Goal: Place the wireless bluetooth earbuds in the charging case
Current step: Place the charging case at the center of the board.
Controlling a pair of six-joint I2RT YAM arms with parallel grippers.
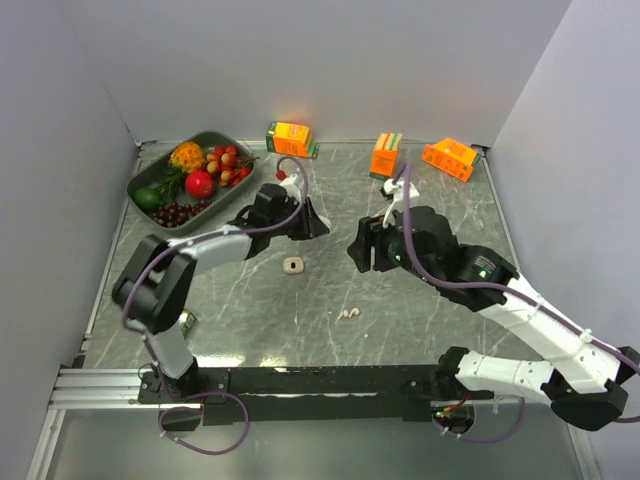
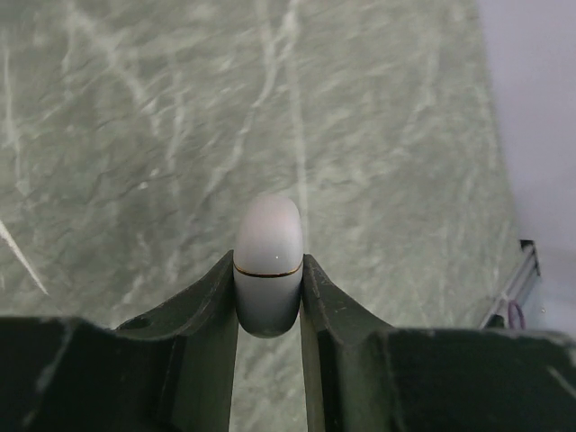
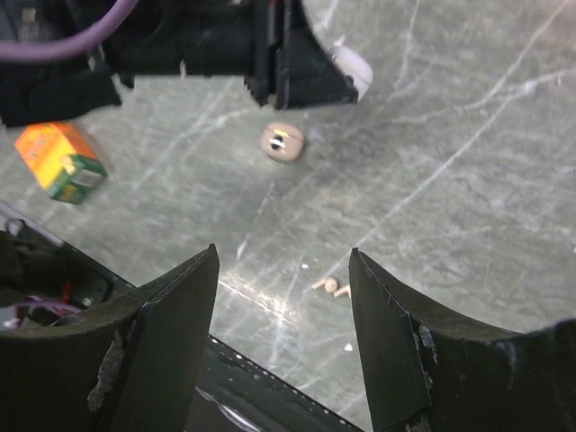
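the left gripper (image 2: 268,277) is clamped shut on the charging case (image 2: 267,236), a white egg-shaped shell with a thin gold seam, held off the table with its rounded end sticking out past the fingers. the right gripper (image 3: 283,263) stands to the right of the case and apart from it, jaws spread wide with nothing between them.

the earbuds (image 3: 330,287) lie loose on the marble, well nearer the arm bases than the case and a little to its right. a beige rounded piece (image 3: 283,141) with dark marks lies just on the base side of the case; whether it is a bud or something else i cannot tell.

risks, as i judge them: the seam looks closed, so the lid would have to open first, and prying at it could twist the case out of the narrow pinch. the buds are tiny and lie close together, so wide jaws may nudge one away or catch both. a bud pinched at its stem could flick off.

counts: one case, two small buds as far as the blur allows, one beige piece, three orange cartons (image 1: 290,137) (image 1: 385,155) (image 1: 449,158) beyond the case, and one fruit tray (image 1: 133,187) to its back left.
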